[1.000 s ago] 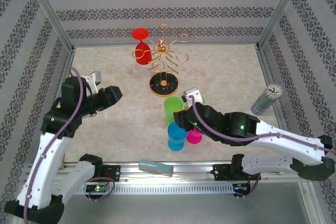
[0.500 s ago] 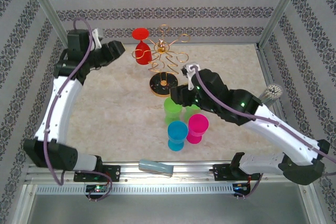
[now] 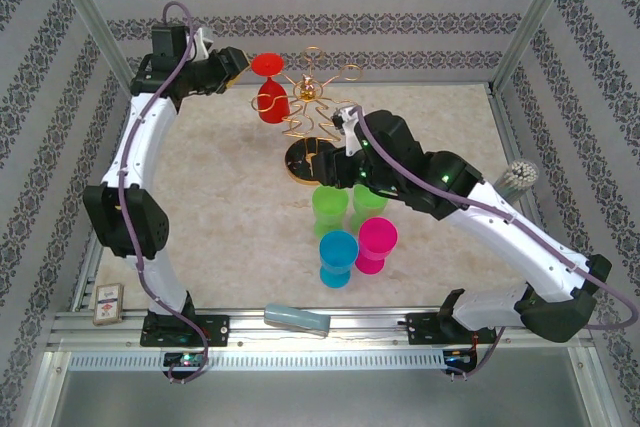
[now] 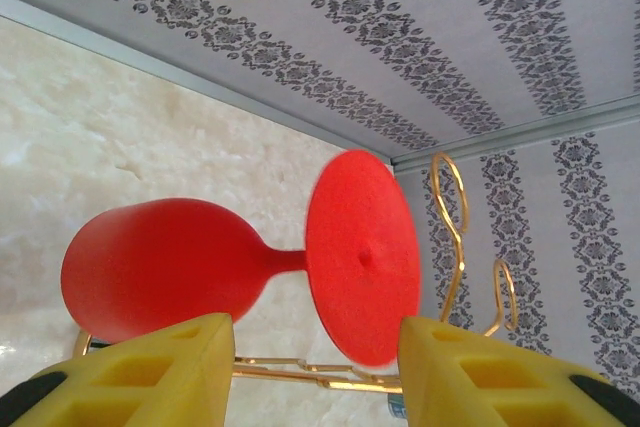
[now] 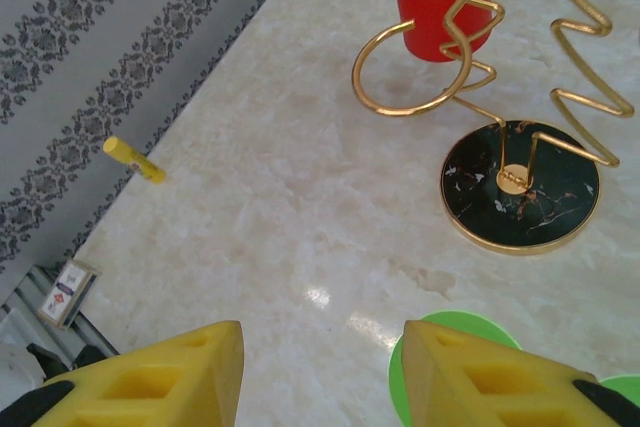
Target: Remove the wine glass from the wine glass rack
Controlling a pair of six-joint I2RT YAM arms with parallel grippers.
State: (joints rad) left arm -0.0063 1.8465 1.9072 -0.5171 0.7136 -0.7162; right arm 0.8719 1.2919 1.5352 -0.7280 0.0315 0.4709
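Two pincers stood part open and empty at this instant. Left pincer [image 4: 310,332], reached to the far left of the surface [image 3: 220,217], faced the red wine glass [image 4: 170,267]. Its yellow fingers [image 4: 150,372] were set apart and short of contact, with the stem and round foot lying ahead of the gap. The glass hung bowl-down, foot uppermost, from a curled arm on the far-left side of the wine glass rack [image 3: 309,93], whose round black base [image 5: 480,187] sat toward the far middle of the surface. Right pincer [image 5: 320,337] hovered high on the near side of that base, jaws likewise apart and holding nothing, close by two green cups [image 3: 330,205]. A blue cup [image 3: 337,255] and a pink cup [image 3: 376,244] stood nearer. Probable hazards were three. The foot is wider than the stem, so a closure taken on the foot's edge could slip or twist the glass. A pull made across the wire, rather than out through the loop's open end, would likely catch the stem and drag or tip the light rack, which nothing held down. A toppling rack could fall among the cups.
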